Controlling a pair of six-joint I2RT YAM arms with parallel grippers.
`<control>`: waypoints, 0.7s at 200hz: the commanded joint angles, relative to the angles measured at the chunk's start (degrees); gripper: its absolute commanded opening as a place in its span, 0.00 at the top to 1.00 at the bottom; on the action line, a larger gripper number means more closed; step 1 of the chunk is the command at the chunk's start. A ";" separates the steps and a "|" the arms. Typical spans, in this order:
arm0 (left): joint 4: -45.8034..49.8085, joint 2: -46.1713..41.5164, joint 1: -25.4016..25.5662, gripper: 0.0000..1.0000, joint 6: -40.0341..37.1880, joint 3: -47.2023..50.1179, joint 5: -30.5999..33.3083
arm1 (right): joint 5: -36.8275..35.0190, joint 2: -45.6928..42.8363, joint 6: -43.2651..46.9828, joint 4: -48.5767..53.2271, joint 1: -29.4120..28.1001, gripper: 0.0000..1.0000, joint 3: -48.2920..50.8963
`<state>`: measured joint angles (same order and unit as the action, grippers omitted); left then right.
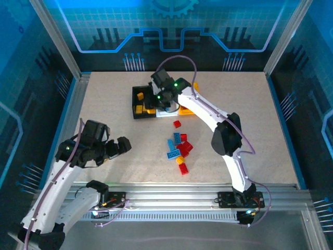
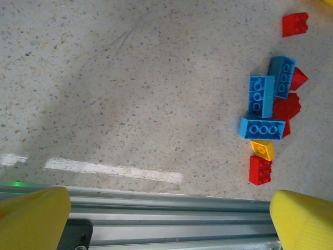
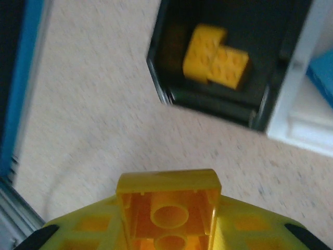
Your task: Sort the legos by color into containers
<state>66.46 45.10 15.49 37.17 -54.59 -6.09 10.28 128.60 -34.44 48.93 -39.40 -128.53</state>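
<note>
Your right gripper (image 3: 166, 237) is clamped on an orange-yellow studded plastic brick (image 3: 167, 200), held near the black plastic bin (image 3: 208, 107), which contains several yellow bricks (image 3: 214, 62). Your left gripper (image 1: 115, 148) stands wide apart and empty, left of the loose red, blue and yellow bricks (image 1: 179, 148) on the speckled table (image 1: 114, 120).

yellow lego (image 3: 167, 208) cropped below, black bin (image 3: 208, 105) blurred

Your counter (image 2: 130, 78) is pale beige, speckled all over with dark and rusty flecks. The loose legos (image 2: 270, 112) you see on it are blue and red, with one yellow. Your left claw (image 2: 166, 224) has yellow fingers (image 2: 31, 219). Your right claw (image 3: 167, 224) is yellow too, and the brick (image 3: 167, 208) in it is a deeper orange-yellow. The black bin (image 3: 218, 104) holds yellow bricks (image 3: 214, 61), and the white bin (image 3: 291, 120) shows a blurred patch of blue.
</note>
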 commanded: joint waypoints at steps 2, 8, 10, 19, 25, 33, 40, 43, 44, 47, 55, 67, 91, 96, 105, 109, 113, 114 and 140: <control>-0.45 0.55 -0.49 0.01 -0.80 -1.93 -2.69 | 4.77 8.87 -3.72 -1.00 1.36 0.64 -10.06; -0.38 0.60 -0.54 0.01 -0.88 -1.91 -2.94 | 4.84 11.16 -4.17 -0.51 1.64 0.64 -13.72; -0.37 0.60 -0.54 0.01 -0.91 -1.92 -2.98 | 4.90 11.97 -4.42 -0.37 1.72 0.64 -14.74; -0.28 0.60 -0.53 0.01 -0.96 -1.97 -3.38 | 5.17 15.24 -5.42 0.17 2.18 0.64 -19.75; -0.26 0.60 -0.54 0.01 -1.04 -1.93 -3.53 | 5.61 17.33 -6.12 0.20 2.47 0.63 -22.49; -0.19 0.68 -0.54 0.01 -1.28 -1.97 -3.87 | 5.72 19.44 -7.11 -0.16 2.89 0.63 -25.34; -0.06 0.89 -0.54 0.01 -1.45 -2.06 -4.10 | 5.56 20.85 -7.97 -0.79 3.30 0.63 -26.66; -0.02 0.98 -0.54 0.01 -1.59 -2.14 -4.14 | 5.56 21.23 -8.33 -1.19 3.46 0.63 -26.96; 0.07 1.01 -0.54 0.01 -1.62 -2.16 -4.17 | 5.55 21.33 -8.39 -1.33 3.50 0.63 -27.04; 0.12 1.05 -0.54 0.01 -1.78 -2.23 -4.27 | 5.46 21.64 -8.81 -1.86 3.65 0.63 -27.04; 0.38 1.43 -0.54 0.01 -2.11 -2.44 -4.36 | 5.07 22.10 -9.68 -3.34 4.12 0.62 -26.64; 0.81 1.88 -0.54 0.01 -2.67 -2.84 -4.28 | 5.03 22.73 -10.74 -5.66 4.80 0.61 -26.02; 1.30 2.79 -0.63 0.01 -3.33 -3.07 -4.38 | 4.86 24.19 -11.79 -8.59 5.60 0.57 -26.50; 1.33 2.84 -0.60 0.01 -3.37 -3.00 -4.37 | 4.66 24.45 -11.96 -8.96 5.74 0.56 -26.62; 1.31 2.81 -0.63 0.01 -3.20 -2.74 -4.28 | 4.20 24.76 -12.24 -9.32 5.95 0.52 -26.81; 1.23 2.82 -0.63 0.01 -3.09 -2.57 -4.35 | 4.02 24.84 -12.52 -9.37 6.06 0.50 -26.91; 1.14 2.80 -0.63 0.01 -3.00 -2.47 -4.49 | 3.91 24.90 -12.78 -9.58 6.15 0.49 -26.86; 1.09 2.84 -0.63 0.01 -2.95 -2.42 -4.52 | 3.89 24.93 -12.86 -9.65 6.21 0.49 -26.91; 0.10 3.36 -0.63 0.01 -2.60 -1.67 -4.86 | 3.86 24.91 -13.40 -10.69 6.35 0.40 -27.09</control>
<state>65.95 48.05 15.42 35.48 -56.12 -9.13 13.96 152.62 -46.57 41.06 -33.30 -153.12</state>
